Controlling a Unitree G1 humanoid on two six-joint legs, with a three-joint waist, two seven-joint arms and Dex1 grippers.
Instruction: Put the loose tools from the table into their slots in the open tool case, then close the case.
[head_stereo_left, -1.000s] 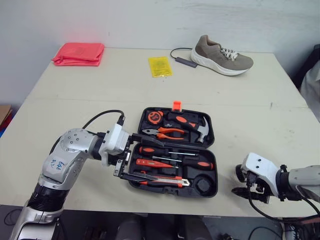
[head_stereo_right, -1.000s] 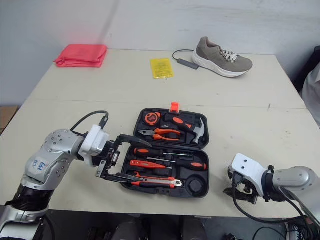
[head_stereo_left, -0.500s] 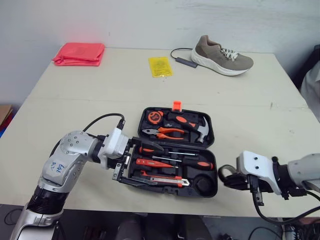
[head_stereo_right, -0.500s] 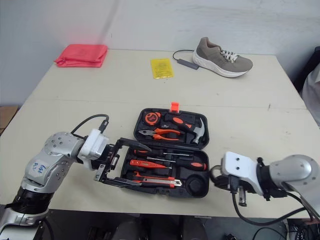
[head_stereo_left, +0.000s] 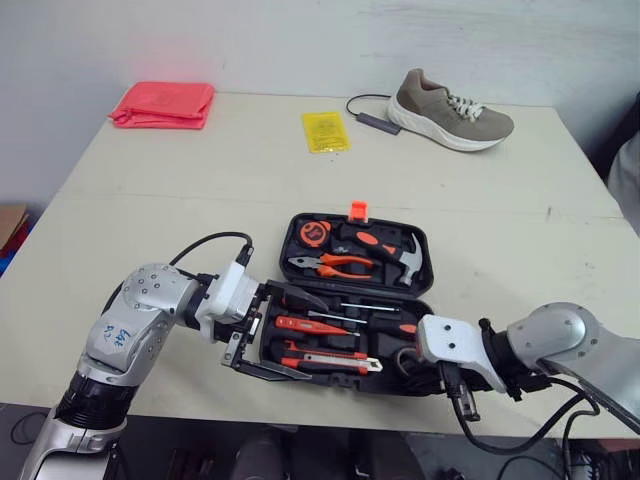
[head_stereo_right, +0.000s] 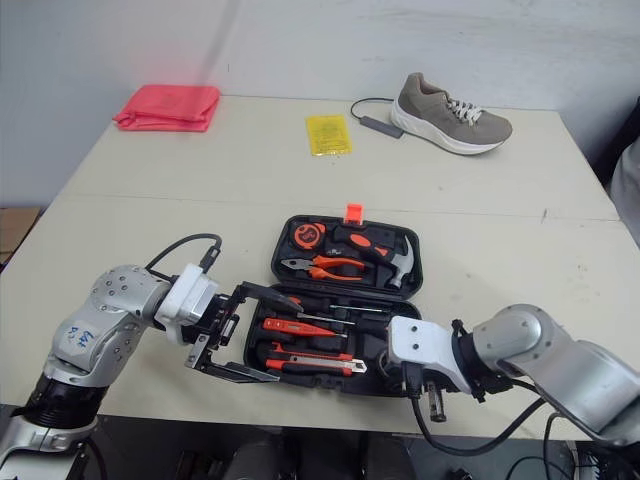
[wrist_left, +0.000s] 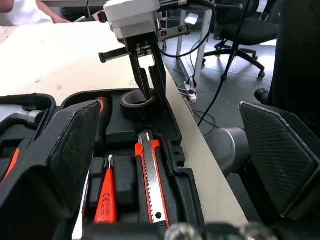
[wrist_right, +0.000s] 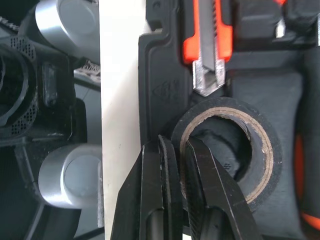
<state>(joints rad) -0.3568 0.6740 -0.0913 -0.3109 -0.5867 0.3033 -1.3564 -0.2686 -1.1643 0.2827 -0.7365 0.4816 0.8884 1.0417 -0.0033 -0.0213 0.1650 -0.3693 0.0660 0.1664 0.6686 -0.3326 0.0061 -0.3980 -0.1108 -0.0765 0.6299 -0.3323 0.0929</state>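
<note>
The right gripper (wrist_right: 176, 142) is closed on the black tape roll (wrist_right: 227, 106). One finger stands inside the ring and the other outside, so the wall of the roll is pinched between them. The roll is at the round slot in the near right corner of the open tool case (wrist_right: 155, 75), directly under this gripper. I cannot tell whether it lies fully down in the slot. Just beyond the fingertips, the metal tip of the utility knife (wrist_right: 210, 40) lies just beside the outer edge of the roll.

The left gripper (head_stereo_left: 305, 338) is opened wide and holds nothing. It is at the other end of the case, the left one, with its fingers spread over the near half. One finger is above the tools and the other runs along the near rim. Between its two fingers the knife and a red tester pen (wrist_left: 106, 197) lie in their slots. Straight ahead of it is the right gripper with the roll.

Beyond the left gripper, in the lid half, are the pliers (head_stereo_left: 335, 265), the hammer (head_stereo_left: 400, 255) and an orange tape measure (head_stereo_left: 315, 232). The case lies on the desk (head_stereo_left: 200, 200) near its front edge, with the lid flat open. Far past both grippers, a shoe (head_stereo_left: 455, 100), a yellow packet (head_stereo_left: 325, 132) and a pink cloth (head_stereo_left: 165, 103) lie at the back of the desk.
</note>
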